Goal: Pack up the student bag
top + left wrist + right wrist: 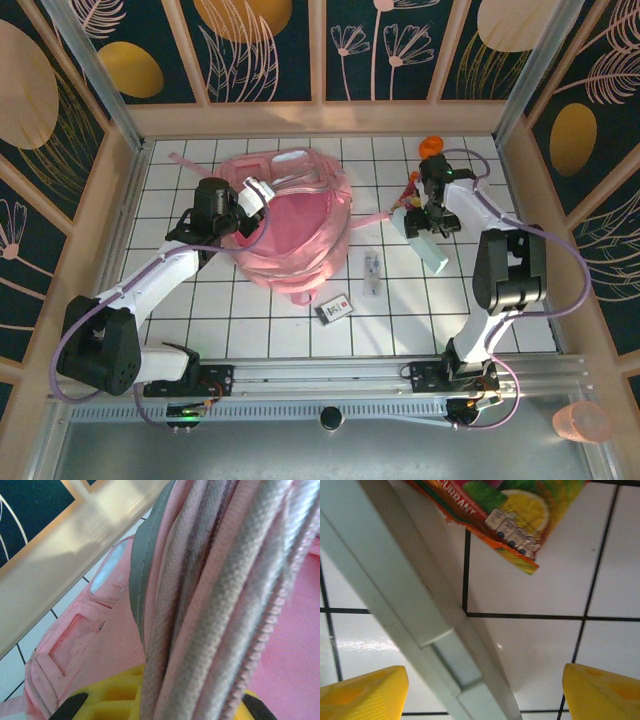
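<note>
The student bag [295, 235] is a big pink backpack lying left of centre with its mouth held up. My left gripper [252, 197] is at its upper left rim, shut on the bag. In the left wrist view the zip edge and folded pink fabric [215, 605] run up between the yellow fingers [107, 700]. My right gripper [427, 215] hangs at the right, open, over a long pale mint box [430, 252]. In the right wrist view that box [395, 580] lies slantwise between the wide-apart yellow fingertips [365, 692], untouched.
A colourful snack packet [512, 510] lies just beyond the mint box. An orange object [432, 145] sits at the back right. A clear slim item [372, 272] and a small white card-like thing [335, 310] lie on the tiled table [260, 320] in front of the bag.
</note>
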